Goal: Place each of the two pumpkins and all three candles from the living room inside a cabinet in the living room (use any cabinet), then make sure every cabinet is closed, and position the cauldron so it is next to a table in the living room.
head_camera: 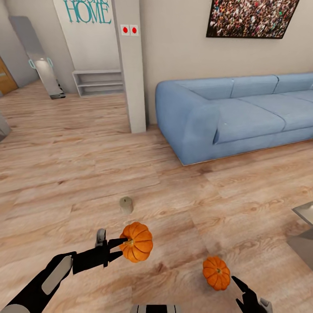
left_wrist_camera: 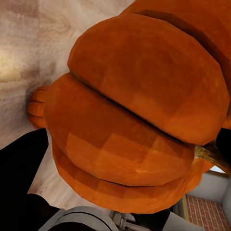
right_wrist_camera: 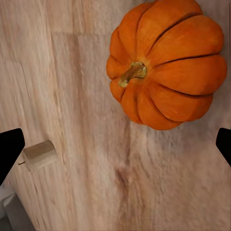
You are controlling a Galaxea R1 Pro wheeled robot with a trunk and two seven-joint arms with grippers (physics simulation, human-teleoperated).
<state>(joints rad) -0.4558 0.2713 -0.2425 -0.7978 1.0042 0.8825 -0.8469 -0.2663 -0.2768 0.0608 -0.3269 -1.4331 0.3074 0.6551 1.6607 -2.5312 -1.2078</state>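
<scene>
One pumpkin [head_camera: 137,242] sits gripped in the left hand [head_camera: 116,248]; the right hand [head_camera: 243,292] gapes wide, empty.

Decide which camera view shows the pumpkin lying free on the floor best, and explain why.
The right wrist view: the loose pumpkin shows whole, ribs and stem clear. The head view shows it small. The left wrist view shows an orange sliver at the edge, perhaps it.

Candle [head_camera: 126,204] sits on the floor [head_camera: 65,174] at 12 o'clock from the near pumpkin [head_camera: 137,242]; the second pumpkin [head_camera: 216,272] at its 4, sofa [head_camera: 234,113] way off at 1.
</scene>
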